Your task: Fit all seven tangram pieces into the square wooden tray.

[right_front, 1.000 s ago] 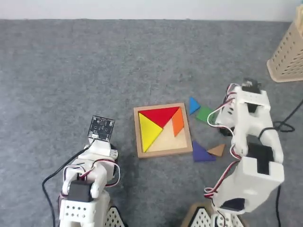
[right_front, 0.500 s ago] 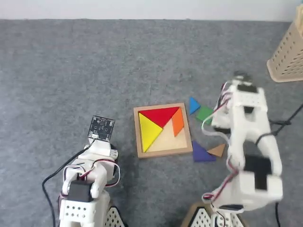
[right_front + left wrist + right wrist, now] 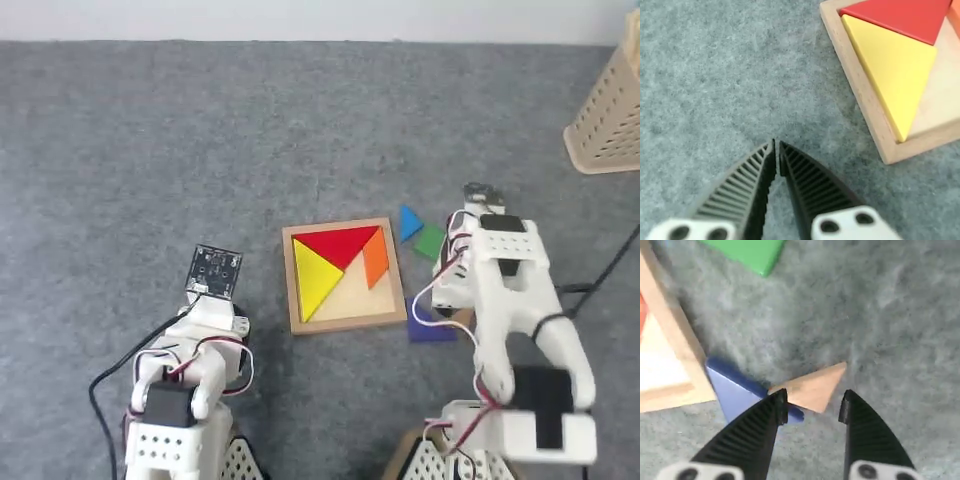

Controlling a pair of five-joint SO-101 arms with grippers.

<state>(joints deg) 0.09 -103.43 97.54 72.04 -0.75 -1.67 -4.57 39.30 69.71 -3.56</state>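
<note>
Your right claw spread, tips either side of the tan triangle, contact hard to judge; purple triangle touching that piece; wooden tray at the claw's nine o'clock, holding red triangle, yellow triangle, orange piece; your left claw pressed together over carpet, tray at its three o'clock

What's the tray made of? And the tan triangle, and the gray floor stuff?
The tray looks like pale bare wood, with faint grain on its rim. The tan triangle seems bare wood too, matte. The gray surface looks like fuzzy felt or carpet.
</note>
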